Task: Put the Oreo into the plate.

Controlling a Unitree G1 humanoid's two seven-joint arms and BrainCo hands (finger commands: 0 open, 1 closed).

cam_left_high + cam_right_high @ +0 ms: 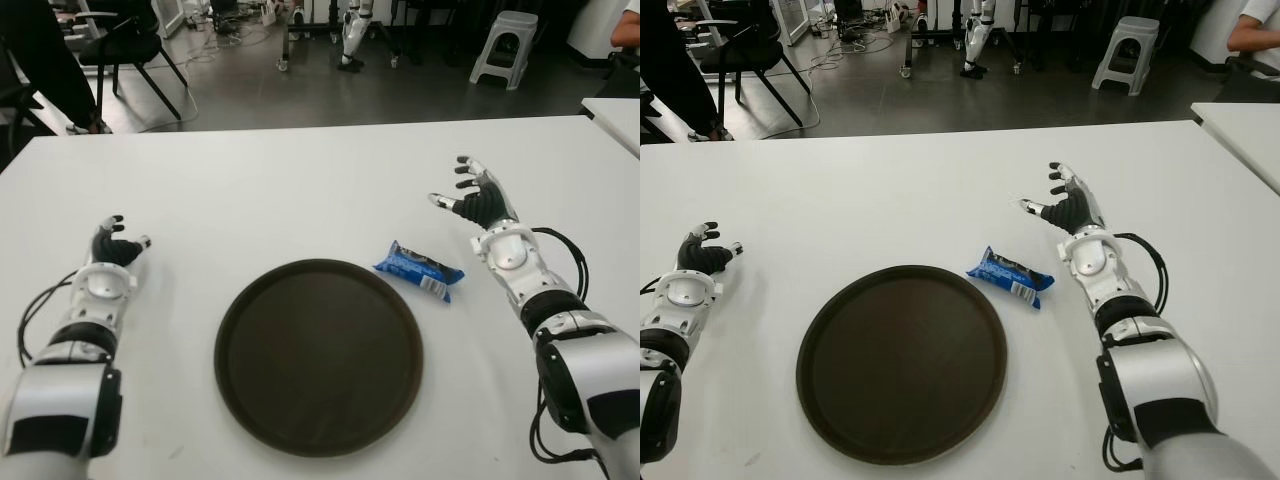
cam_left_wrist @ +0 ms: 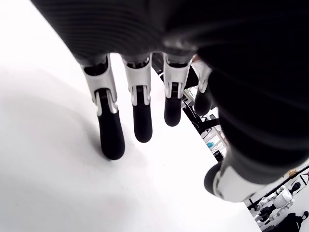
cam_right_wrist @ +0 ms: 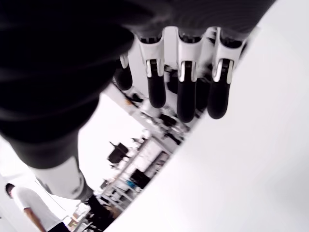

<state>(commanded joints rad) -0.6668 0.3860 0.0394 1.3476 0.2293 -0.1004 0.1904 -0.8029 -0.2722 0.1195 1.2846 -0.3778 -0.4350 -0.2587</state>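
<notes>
A blue Oreo packet [image 1: 420, 270] lies flat on the white table [image 1: 300, 190], just off the right rim of the round dark brown plate [image 1: 318, 355]. The plate holds nothing. My right hand [image 1: 472, 200] hovers beyond and to the right of the packet, fingers spread and holding nothing; its wrist view shows straight fingers [image 3: 186, 99] over bare table. My left hand [image 1: 115, 243] shows at the left, well away from the plate, fingers relaxed [image 2: 140, 113] with nothing in them.
A second white table's corner [image 1: 615, 115] shows at the far right. Behind the table are chairs [image 1: 120, 45], a grey stool [image 1: 505, 45], a robot's legs [image 1: 355, 35] and a person's arm [image 1: 1252, 30] on the floor area.
</notes>
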